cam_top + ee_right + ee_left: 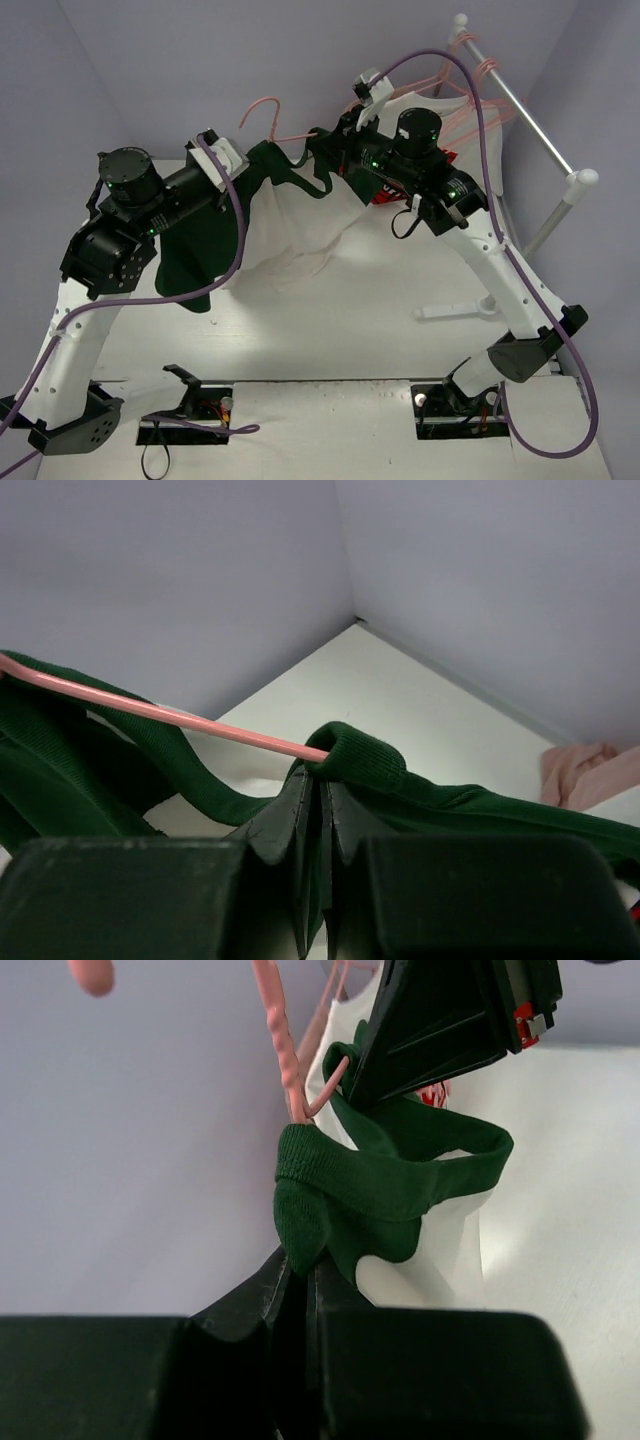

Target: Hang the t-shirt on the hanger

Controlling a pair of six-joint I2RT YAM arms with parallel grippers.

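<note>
T-shirt (300,225) is airborne, its collar hanging slack between the grippers. Left gripper (298,1265) is closed on collar rib close to the hanger's neck, right gripper (322,785) likewise at its right end. The hook sits nearer the left arm. The left wrist view and the top view show the hanger neck rising out of the collar.

Two arms (105,240) (480,240), two t-shirts (300,225) (487,150), one pink garment (590,765), at least three hangers (262,106) (441,78) (487,72).
</note>
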